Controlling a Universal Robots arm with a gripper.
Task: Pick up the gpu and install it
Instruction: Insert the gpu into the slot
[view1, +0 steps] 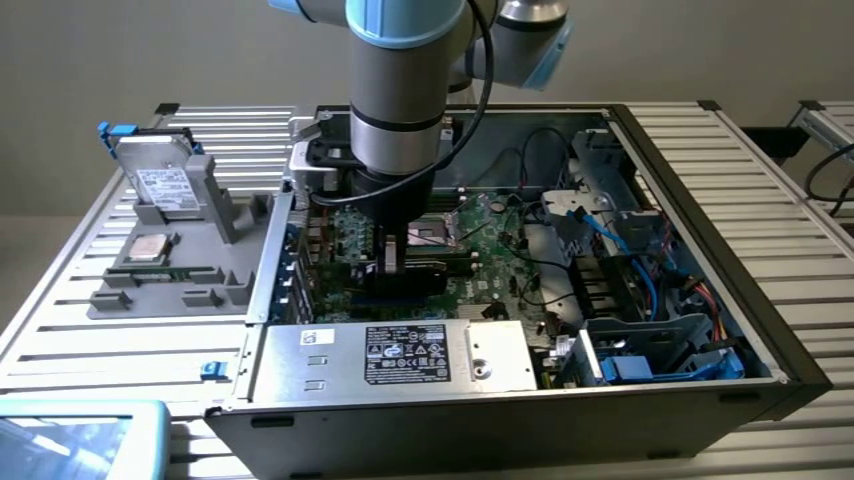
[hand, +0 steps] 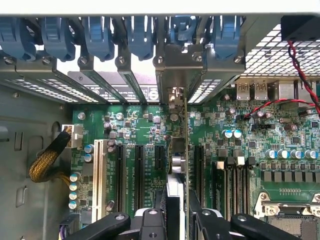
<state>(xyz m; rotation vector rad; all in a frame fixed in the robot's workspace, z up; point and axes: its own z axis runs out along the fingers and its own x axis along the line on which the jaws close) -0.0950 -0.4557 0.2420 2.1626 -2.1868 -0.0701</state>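
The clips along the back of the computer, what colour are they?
The clips are blue, clearest in the wrist view.

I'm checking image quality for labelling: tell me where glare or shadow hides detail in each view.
Exterior view: the arm throws shadow over the motherboard under the gripper, so the gpu reads as a dark shape. Wrist view: bright light through the rear slot openings washes out detail there; the gpu edge-on stays legible.

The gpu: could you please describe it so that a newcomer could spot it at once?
Look inside the open computer case, on the green motherboard. The gpu stands on edge between the gripper fingers, among the black expansion slots; its silver bracket meets the rear openings, while neighbouring slots are empty.
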